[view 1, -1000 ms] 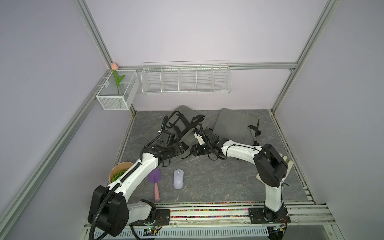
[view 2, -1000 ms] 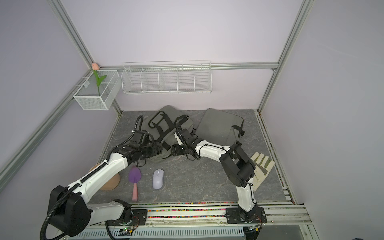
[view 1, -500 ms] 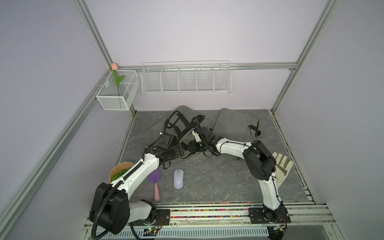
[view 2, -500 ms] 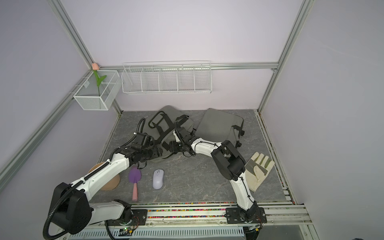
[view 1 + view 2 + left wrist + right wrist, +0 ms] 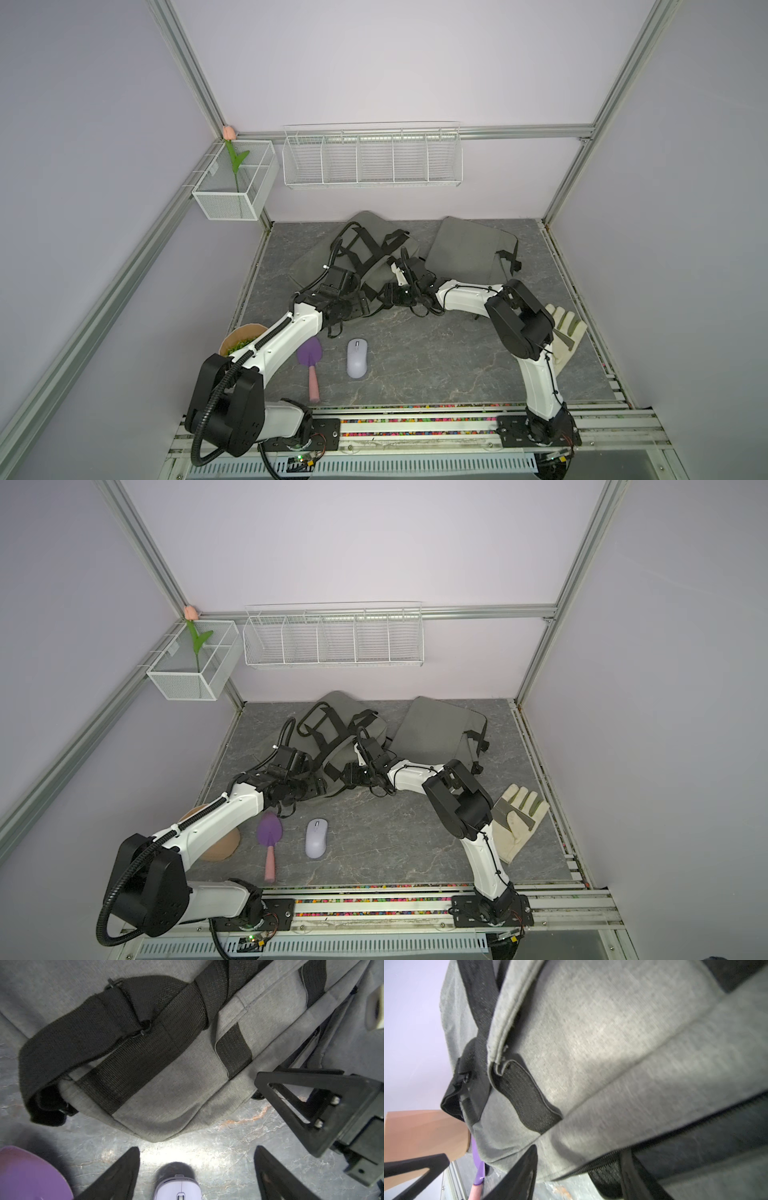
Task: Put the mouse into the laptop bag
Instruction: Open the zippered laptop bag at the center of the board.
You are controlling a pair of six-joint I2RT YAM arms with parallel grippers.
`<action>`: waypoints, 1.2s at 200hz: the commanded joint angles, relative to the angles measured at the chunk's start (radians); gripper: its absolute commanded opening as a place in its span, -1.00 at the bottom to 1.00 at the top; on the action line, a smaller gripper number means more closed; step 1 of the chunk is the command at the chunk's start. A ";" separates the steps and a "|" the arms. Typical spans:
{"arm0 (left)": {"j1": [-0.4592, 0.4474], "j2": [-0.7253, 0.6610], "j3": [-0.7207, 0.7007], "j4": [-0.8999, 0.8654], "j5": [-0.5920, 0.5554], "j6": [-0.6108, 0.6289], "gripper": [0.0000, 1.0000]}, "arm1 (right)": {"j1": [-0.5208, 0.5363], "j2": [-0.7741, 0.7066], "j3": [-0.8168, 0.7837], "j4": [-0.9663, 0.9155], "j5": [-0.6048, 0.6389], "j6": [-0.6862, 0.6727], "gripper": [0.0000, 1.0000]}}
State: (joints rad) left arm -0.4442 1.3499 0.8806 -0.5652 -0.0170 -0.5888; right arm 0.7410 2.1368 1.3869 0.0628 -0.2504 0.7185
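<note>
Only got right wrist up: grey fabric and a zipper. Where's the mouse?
Observer: The mouse sits on the table in front of the strapped bag, beside a purple trowel. Nothing holds it.
Operator: Left claw?
Observer: The left claw is open and empty, over the table between the bag and the mouse.
Operator: Other bags?
Observer: A second grey bag lies flat to the right of the strapped one.
</note>
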 commanded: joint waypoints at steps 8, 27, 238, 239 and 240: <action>0.007 0.002 0.003 0.010 0.009 0.000 0.73 | -0.006 0.044 0.017 0.122 -0.043 0.062 0.08; 0.007 0.000 0.001 0.010 0.011 0.005 0.73 | -0.010 0.029 -0.008 0.194 -0.067 0.085 -0.47; -0.244 0.289 0.354 -0.304 -0.622 0.163 0.62 | -0.049 -0.198 0.028 0.166 -0.374 0.214 -0.87; -0.244 0.292 0.355 -0.304 -0.623 0.163 0.59 | -0.050 -0.198 0.028 0.168 -0.375 0.216 -0.87; -0.245 0.295 0.357 -0.305 -0.624 0.164 0.56 | -0.051 -0.199 0.028 0.169 -0.376 0.217 -0.87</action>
State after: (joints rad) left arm -0.6701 1.5787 1.1862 -0.7757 -0.4950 -0.4278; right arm 0.7036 2.0148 1.4044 0.1814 -0.5175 0.8822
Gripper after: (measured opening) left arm 0.888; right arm 0.066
